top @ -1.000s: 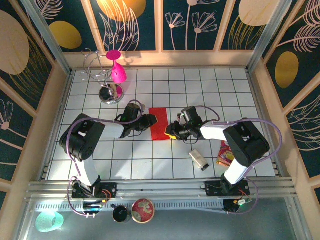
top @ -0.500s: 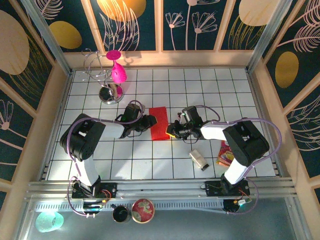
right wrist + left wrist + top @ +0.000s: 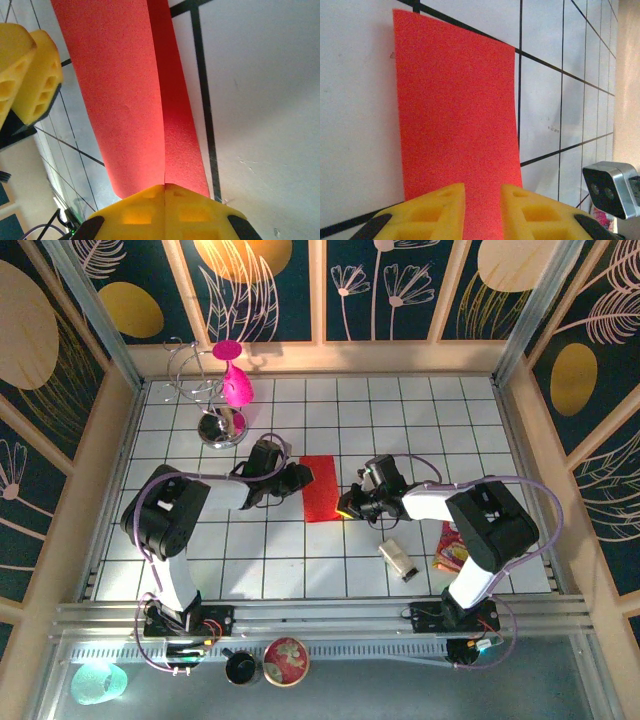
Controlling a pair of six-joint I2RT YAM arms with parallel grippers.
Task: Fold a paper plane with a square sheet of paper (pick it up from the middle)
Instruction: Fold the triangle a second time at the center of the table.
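Red paper sheet (image 3: 320,488) lies on the tiled table (image 3: 420,430) between the arms, its right edge pinched in the closed right gripper (image 3: 165,187), while the left gripper (image 3: 482,190) stands slightly apart over the left edge, perhaps not gripping it.

Far-right table (image 3: 460,430) tiles open; wire stand (image 3: 198,390) and goblet (image 3: 237,387) far-left, silver box (image 3: 398,559) and packet (image 3: 449,550) near-right.

Light: bright, even, overhead.
Shadows: soft and short on the tiled table (image 3: 300,570).
Glare: chrome stand (image 3: 216,430) glinting.
Focus: top view sharp; wrist views grainy across the square sheet of paper (image 3: 455,110), nearest edges going soft.
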